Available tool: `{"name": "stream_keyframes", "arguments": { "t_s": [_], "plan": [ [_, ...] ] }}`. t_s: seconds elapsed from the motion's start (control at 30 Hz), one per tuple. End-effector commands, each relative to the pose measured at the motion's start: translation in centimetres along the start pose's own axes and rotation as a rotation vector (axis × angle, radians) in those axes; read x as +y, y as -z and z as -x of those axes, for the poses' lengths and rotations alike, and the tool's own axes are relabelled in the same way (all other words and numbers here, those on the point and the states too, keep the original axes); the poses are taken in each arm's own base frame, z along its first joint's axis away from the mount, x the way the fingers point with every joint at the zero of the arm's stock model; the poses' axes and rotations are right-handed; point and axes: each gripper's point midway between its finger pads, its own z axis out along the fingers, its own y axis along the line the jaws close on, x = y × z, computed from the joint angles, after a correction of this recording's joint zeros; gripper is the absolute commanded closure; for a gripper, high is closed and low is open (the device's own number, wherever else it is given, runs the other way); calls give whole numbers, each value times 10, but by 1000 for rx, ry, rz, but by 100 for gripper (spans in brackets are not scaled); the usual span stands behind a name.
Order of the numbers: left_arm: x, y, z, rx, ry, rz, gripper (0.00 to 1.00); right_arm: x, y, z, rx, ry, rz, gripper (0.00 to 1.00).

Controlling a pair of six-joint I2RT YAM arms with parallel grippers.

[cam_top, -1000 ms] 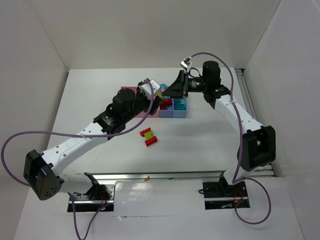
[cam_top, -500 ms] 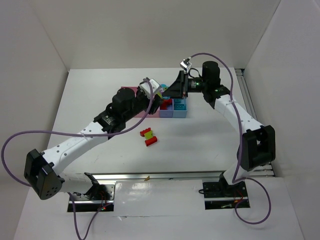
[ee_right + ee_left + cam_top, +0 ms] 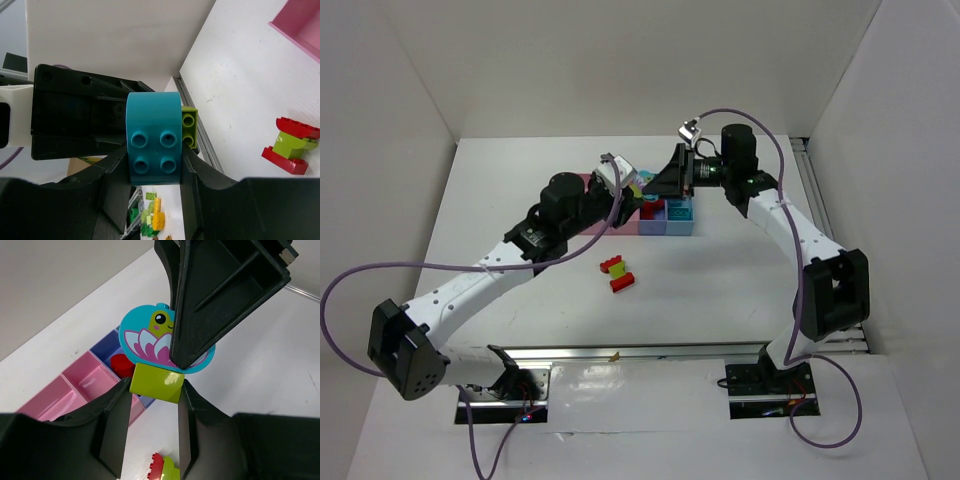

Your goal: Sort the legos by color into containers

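– Legos [image 3: 150, 340] in play?
– Two, stuck together and held in the air between the arms, above the bins [image 3: 75, 385]. The teal brick [image 3: 152, 140] sits in the right gripper [image 3: 153, 155], jaws clamped on its sides. The green brick [image 3: 156, 382] is in the left gripper [image 3: 154, 390], jaws pressed against both its sides. I judge that a grip.
– Which way does one lie from the other?
– Green sticks to one side of teal, so the pair's long axis runs along the line between the two grippers. The left reaches in from the left and the right from the right, tips almost meeting. Neither is nearer, since each has its own piece.
– So what does the next move turn on?
– Probably a straight pull apart along that line. A loose hold could drop either brick.
– How do they look?
– Teal has a rounded top, four studs, and a printed bird on a pink flower on its flat face. Green is smaller, yellow-green, plain and glossy. A red-green-red stack [image 3: 618, 274] lies on the table [image 3: 520, 180] near the bins.
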Motion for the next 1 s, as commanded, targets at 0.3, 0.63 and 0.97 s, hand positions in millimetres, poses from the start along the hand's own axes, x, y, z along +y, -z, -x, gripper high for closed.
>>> {"name": "stream_keyframes", "arguments": {
  "t_s": [0.3, 0.63, 0.97],
  "plan": [
    [52, 35, -9, -27, 148, 83, 100, -24, 34, 27, -123, 13, -106, 81],
    [126, 15, -85, 388, 460, 436, 100, -169, 75, 59, -368, -3, -971, 81],
    [151, -4, -146, 623, 547, 475, 100, -216, 64, 56, -248, 67, -1162, 76]
  ]
}}
